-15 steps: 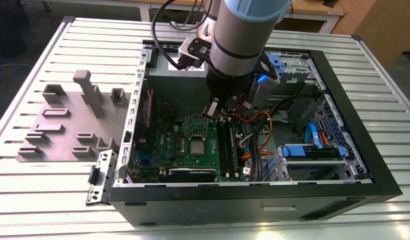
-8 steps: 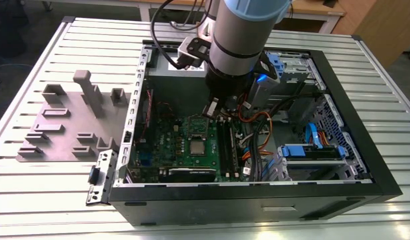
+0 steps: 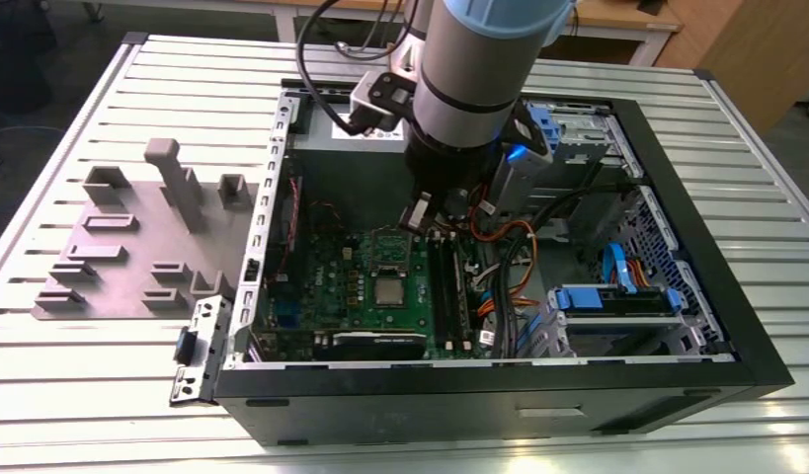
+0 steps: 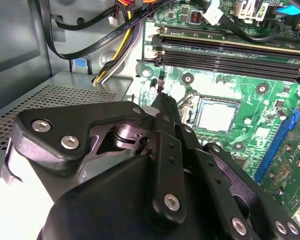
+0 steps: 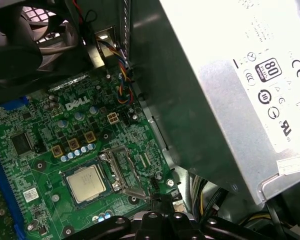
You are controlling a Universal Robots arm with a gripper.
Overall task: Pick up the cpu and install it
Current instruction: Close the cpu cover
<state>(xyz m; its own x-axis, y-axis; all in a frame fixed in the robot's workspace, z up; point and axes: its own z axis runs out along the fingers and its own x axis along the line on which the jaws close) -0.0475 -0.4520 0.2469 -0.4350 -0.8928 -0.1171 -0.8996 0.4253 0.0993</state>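
The small square silvery-grey cpu (image 5: 85, 183) with its pale tan rim sits flat in the socket on the green motherboard (image 5: 50, 130), so it looks installed. Above it hangs the black gripper (image 4: 161, 98), fingers drawn together on nothing.

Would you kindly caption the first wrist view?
The cpu sits in its socket on the green motherboard, beside the power supply.

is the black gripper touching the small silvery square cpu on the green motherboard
Apart. In the second wrist view the gripper tip sits beside the cpu, with bare green motherboard and the socket frame edge between them.
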